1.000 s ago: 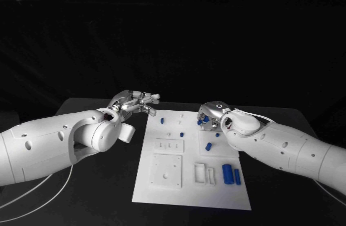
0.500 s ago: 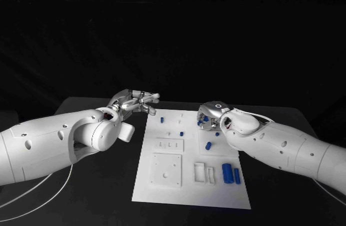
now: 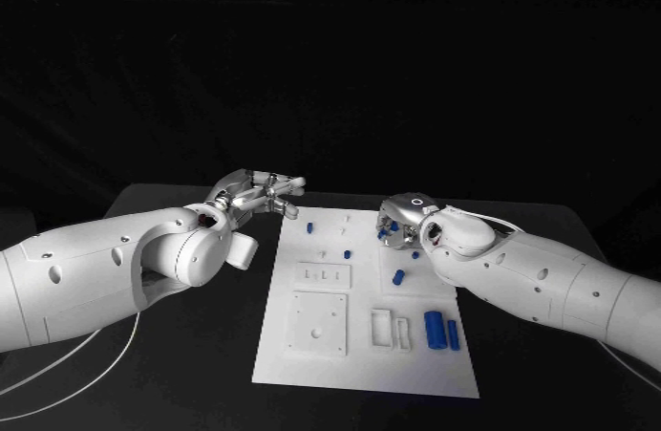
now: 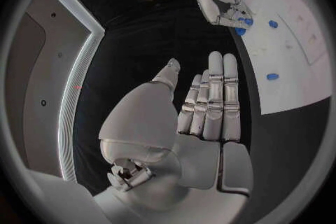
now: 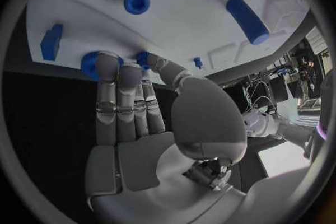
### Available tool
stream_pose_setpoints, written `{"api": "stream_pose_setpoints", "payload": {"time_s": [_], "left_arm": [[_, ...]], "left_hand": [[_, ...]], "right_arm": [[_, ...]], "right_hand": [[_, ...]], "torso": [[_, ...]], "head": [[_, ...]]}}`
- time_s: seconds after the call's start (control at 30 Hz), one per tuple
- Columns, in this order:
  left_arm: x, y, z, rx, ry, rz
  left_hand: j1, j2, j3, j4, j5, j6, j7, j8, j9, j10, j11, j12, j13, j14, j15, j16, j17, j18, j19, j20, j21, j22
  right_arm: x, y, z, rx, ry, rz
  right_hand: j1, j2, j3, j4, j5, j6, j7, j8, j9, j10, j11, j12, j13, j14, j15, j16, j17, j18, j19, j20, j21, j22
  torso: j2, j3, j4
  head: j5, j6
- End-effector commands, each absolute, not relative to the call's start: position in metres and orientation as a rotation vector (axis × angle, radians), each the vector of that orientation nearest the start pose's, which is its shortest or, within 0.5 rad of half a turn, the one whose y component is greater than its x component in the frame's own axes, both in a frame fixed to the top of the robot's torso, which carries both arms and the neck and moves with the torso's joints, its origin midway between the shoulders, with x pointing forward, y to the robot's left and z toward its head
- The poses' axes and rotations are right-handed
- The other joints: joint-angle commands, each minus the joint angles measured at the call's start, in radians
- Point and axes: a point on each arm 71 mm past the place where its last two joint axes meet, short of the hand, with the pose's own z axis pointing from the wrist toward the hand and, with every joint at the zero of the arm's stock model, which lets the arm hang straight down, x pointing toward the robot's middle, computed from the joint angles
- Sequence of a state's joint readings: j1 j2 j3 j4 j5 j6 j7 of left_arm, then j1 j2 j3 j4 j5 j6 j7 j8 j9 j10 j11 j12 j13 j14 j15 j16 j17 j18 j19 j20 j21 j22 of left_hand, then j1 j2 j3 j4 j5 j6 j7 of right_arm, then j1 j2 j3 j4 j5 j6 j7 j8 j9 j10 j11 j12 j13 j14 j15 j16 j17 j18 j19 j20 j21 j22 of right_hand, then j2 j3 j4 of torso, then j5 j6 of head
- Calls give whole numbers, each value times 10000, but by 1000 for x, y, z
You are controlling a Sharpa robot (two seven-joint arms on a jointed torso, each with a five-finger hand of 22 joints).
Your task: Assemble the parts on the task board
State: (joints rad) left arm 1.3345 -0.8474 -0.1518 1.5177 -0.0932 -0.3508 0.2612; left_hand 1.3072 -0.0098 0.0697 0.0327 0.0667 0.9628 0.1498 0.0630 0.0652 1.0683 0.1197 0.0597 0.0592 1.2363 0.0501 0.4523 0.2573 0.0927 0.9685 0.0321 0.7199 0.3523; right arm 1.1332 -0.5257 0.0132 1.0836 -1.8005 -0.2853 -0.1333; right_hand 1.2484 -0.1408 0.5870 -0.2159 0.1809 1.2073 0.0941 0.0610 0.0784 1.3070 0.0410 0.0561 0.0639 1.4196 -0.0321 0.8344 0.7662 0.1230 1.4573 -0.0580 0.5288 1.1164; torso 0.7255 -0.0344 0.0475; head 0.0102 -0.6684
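Observation:
The white task board (image 3: 361, 364) lies in the middle of the black table. My right hand (image 3: 402, 223) reaches down onto its far right part. In the right wrist view its thumb and a finger pinch a small blue part (image 5: 143, 57), and another fingertip rests on a round blue part (image 5: 91, 64). In the left wrist view the right hand (image 4: 223, 4) has blue at its fingertips. My left hand (image 3: 262, 194) hovers off the board's far left corner. Its fingers (image 4: 213, 95) are straight and hold nothing.
Loose blue parts lie on the board: a short one (image 3: 311, 228), another (image 3: 348, 254), one at mid right (image 3: 398, 278) and two long cylinders (image 3: 436, 330). White recessed blocks (image 3: 320, 324) sit on the near half. A blue cylinder (image 5: 246, 18) lies close to the right hand.

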Motion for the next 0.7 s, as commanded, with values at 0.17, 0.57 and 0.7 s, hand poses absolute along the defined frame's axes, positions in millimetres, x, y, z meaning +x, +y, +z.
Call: {"api": "stream_pose_setpoints", "payload": {"time_s": [0.17, 0.57, 0.7], "left_arm": [[500, 213, -159, -10007, 15493, -13966], [501, 216, -160, -10048, 15429, -13893], [501, 216, -160, -10057, 15412, -13879]], "left_hand": [[-50, -50, 38, 42, 24, -98, 4, -3, 12, -73, 27, 9, 13, -62, -7, 61, 10, 10, -59, 0, 96, -37], [-50, -50, 38, 42, 24, -98, 4, -3, 12, -73, 27, 9, 13, -62, -7, 61, 10, 10, -59, 0, 96, -37], [-46, -51, 44, 43, 28, -101, 2, -2, 12, -77, 30, 10, 13, -73, -3, 61, 1, 11, -73, 4, 111, -63]], "right_arm": [[547, -160, -226, -3704, 15815, 3337], [543, -155, -214, -3192, 14751, 3622], [542, -152, -208, -3039, 14445, 3745]], "right_hand": [[220, 254, 306, -362, -333, 603, -162, 36, 254, 787, -223, 41, 151, 3, -230, -44, 39, -104, 39, -199, 357, 390], [87, 190, 561, -456, -348, 750, -222, 31, 387, 952, -282, 45, 221, 119, -305, -171, 120, -171, 168, -286, 614, 929], [87, 170, 601, -457, -342, 761, -224, 30, 377, 963, -282, 43, 204, 125, -307, -188, 142, -167, 182, -292, 582, 1023]], "torso": [[3, -6, -7], [5, -15, 10], [5, -25, -6]], "head": [[0, -1], [28, 54], [39, 81]]}}
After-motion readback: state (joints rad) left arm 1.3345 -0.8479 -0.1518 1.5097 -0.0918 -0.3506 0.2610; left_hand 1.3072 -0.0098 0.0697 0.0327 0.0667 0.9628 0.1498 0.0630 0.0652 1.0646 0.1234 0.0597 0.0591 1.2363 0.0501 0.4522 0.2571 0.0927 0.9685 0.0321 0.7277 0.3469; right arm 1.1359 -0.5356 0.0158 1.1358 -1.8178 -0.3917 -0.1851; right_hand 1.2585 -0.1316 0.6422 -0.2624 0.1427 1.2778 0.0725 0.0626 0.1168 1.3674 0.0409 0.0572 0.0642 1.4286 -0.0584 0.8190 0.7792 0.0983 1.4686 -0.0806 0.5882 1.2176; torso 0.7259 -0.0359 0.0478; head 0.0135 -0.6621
